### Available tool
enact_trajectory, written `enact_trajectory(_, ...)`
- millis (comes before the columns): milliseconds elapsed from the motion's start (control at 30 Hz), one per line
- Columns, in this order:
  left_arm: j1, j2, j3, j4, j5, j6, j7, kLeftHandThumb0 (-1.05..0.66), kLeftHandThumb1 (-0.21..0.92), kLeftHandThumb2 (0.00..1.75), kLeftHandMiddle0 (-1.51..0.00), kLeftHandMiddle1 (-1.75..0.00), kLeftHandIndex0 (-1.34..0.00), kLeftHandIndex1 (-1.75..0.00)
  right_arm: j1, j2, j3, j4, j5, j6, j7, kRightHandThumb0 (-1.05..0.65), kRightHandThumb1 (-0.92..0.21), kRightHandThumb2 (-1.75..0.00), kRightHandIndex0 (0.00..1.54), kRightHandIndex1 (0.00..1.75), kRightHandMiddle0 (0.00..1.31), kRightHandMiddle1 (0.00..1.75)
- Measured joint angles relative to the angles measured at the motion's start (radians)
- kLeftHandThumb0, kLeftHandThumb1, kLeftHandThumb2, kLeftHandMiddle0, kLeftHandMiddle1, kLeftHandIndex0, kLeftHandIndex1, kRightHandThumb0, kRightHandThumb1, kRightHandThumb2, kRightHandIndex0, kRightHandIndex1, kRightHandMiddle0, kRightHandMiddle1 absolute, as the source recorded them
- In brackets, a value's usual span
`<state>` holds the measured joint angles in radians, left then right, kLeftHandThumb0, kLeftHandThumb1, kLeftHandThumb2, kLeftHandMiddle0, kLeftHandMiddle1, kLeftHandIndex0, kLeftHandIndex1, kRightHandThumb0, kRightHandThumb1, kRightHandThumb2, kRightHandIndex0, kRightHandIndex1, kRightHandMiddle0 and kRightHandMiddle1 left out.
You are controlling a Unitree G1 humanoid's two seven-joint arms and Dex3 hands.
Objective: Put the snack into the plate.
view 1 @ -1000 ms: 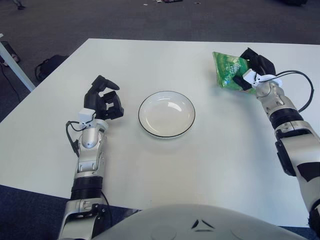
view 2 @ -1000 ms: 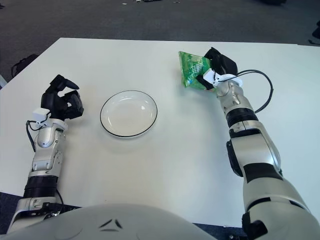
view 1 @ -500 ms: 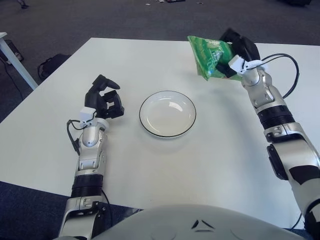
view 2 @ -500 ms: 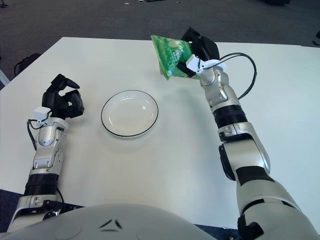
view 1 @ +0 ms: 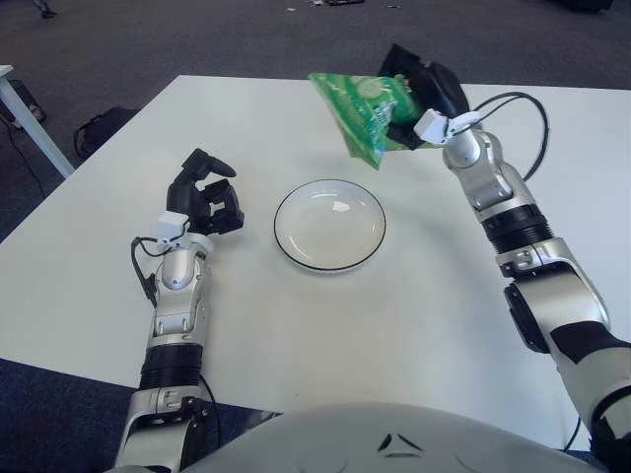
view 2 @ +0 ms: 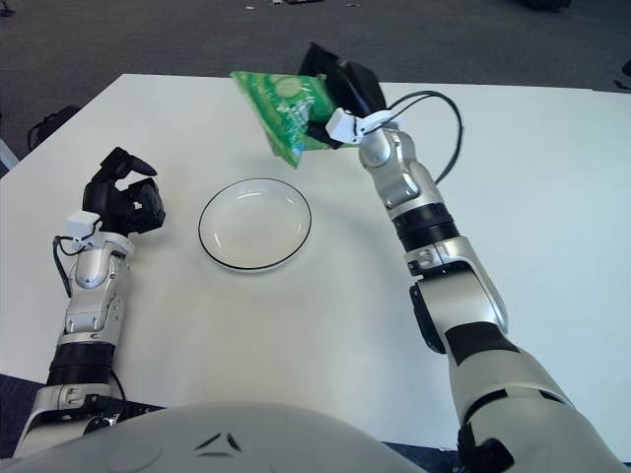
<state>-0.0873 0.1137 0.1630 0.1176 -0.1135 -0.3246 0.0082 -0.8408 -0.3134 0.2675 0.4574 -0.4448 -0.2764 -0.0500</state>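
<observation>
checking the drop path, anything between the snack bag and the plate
Nothing: in the left eye view the snack bag, held by the right hand, and plate are separated by bare table.

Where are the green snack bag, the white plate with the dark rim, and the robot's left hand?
green foil snack bag [view 1: 361, 116], left eye view, middle of its printed face.
round white plate with dark rim [view 1: 288, 248], left eye view, its near-left rim.
left hand [view 1: 204, 200], left eye view, middle of the hand.

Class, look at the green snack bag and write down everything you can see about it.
The snack bag is a glossy green packet, plastic or foil by its look, with pale printed markings too small to read. It is lifted clear of the white table, tilted, its lower corner pointing down. The right hand grips its right edge. It shows just beyond the empty plate, not yet over it. Nothing else touches it.
</observation>
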Motion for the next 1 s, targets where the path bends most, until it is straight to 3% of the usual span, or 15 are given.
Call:
enact_trajectory(267,-0.009,-0.002,-0.004,0.011,0.001,-0.009,0.000,-0.45,0.40,1.21,-1.27,-1.75,-0.54,-1.75,0.022,0.054,0.011,-0.005,0.034,-0.100,0.062,0.00,-0.01,-1.63,0.87,1.64,0.62,1.75)
enact_trajectory(567,-0.014,-0.006,-0.011,0.019,0.010,-0.029,0.015,-0.44,0.42,1.18,-1.26,-1.75,-0.53,-1.75,0.132,0.050,0.042,-0.158,0.042,-0.076,0.227,0.00,-0.01,-1.64,0.86,1.68,0.61,1.75)
enact_trajectory(733,-0.017,-0.007,-0.016,0.023,0.021,-0.038,0.027,-0.44,0.43,1.17,-1.26,-1.75,-0.52,-1.75,0.136,0.040,0.056,-0.167,0.042,-0.067,0.313,0.00,-0.03,-1.63,0.85,1.69,0.59,1.75)
enact_trajectory(1000,-0.020,-0.007,-0.031,0.026,0.044,-0.047,0.044,-0.44,0.43,1.17,-1.23,-1.75,-0.52,-1.75,0.136,0.016,0.072,-0.123,0.091,-0.129,0.441,0.00,-0.09,-1.56,0.81,1.67,0.55,1.75)
